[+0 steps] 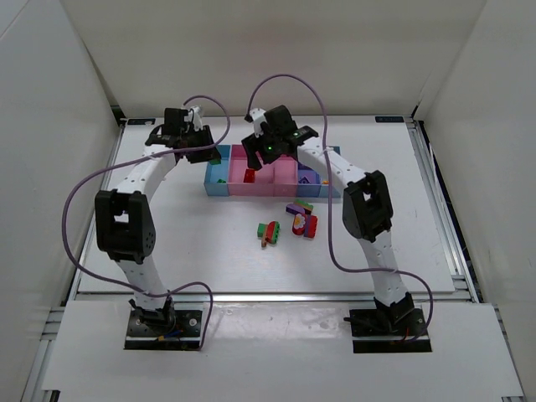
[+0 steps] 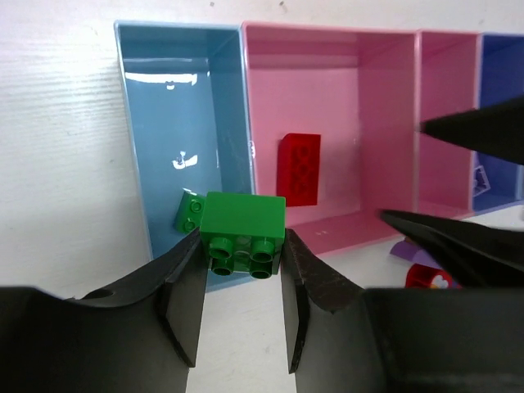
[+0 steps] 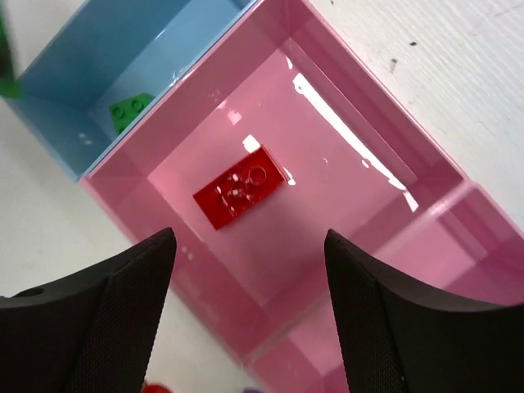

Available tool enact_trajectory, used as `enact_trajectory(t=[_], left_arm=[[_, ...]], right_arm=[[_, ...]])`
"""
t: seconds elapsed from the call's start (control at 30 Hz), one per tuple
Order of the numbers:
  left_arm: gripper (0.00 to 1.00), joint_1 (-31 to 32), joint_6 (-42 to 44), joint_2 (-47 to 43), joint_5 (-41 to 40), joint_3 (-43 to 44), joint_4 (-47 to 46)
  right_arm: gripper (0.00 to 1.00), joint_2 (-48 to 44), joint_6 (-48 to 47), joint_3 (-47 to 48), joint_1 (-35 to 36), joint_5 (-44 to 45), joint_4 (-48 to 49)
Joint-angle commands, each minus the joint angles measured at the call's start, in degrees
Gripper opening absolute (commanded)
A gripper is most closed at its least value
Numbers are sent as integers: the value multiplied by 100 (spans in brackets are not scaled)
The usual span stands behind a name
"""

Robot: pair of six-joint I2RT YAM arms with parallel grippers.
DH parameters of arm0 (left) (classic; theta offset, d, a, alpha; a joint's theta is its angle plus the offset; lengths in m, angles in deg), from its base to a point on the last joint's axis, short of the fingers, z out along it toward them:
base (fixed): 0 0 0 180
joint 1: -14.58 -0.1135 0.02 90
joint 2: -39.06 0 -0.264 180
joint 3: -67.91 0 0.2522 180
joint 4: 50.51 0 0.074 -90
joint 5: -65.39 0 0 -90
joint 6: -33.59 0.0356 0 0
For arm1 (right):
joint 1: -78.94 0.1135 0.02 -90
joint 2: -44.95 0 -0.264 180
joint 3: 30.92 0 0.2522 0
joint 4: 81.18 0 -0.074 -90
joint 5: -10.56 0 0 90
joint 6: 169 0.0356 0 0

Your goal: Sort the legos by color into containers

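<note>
Nearest the left wrist lens: the left gripper (image 2: 241,243), black fingers (image 2: 184,295) closed narrow on a green lego (image 2: 243,223), studs toward the lens, held above the near end of the light blue bin (image 2: 176,123). Inside that bin, against its near wall and just behind the held piece, a second green lego (image 2: 191,213), tilted. Next along the row, the wide pink bin (image 2: 352,90), a red lego (image 2: 299,168) flat on its floor, closer to the wall shared with the light blue bin; then a narrow pink bin (image 2: 446,115) and a darker blue bin (image 2: 499,82). Over the wide pink bin, the right gripper (image 3: 250,236), jaws spread wide with nothing between them, the red lego below the gap and apart from both fingers. From overhead, the containers (image 1: 216,188) in one joined row toward the far edge of the table (image 1: 167,243), about midway between its left and right edges, the right end partly hidden behind the right arm. Both grippers above the left part of that row, near each other, not touching. Loose legos (image 1: 300,219) in a small cluster around mid-table, between the row and the near edge, slightly toward the right edge: green, red and purple among them, some touching, exact count hard to tell.
</note>
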State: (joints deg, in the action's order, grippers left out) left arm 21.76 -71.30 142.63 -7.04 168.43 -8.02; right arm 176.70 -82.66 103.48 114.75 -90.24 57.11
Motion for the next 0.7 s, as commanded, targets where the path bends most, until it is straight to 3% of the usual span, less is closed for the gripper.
enact_trajectory(t=[0.0, 0.13, 0.23, 0.27, 0.43, 0.53, 0.67], left_arm=[[10, 47, 13, 84, -201, 227, 54], [24, 143, 110, 277, -367, 341, 106], [40, 161, 110, 453, -429, 420, 124], [50, 170, 110, 506, -499, 438, 124], [72, 205, 215, 586, -500, 526, 89], [83, 205, 268, 367, -166, 421, -191], [83, 222, -100, -125, 396, 342, -525]], right_arm=[[77, -931, -196, -198, -136, 61, 167], [79, -1536, -503, -698, -267, 96, 79], [80, -1861, -635, -1049, -417, 61, 26], [80, -1932, -662, -1138, -461, 61, 26], [80, -2345, -933, -1596, -663, 96, -9], [80, -2547, -1241, -1824, -672, 289, -27], [81, -2907, -1514, -2157, -707, 536, -62]])
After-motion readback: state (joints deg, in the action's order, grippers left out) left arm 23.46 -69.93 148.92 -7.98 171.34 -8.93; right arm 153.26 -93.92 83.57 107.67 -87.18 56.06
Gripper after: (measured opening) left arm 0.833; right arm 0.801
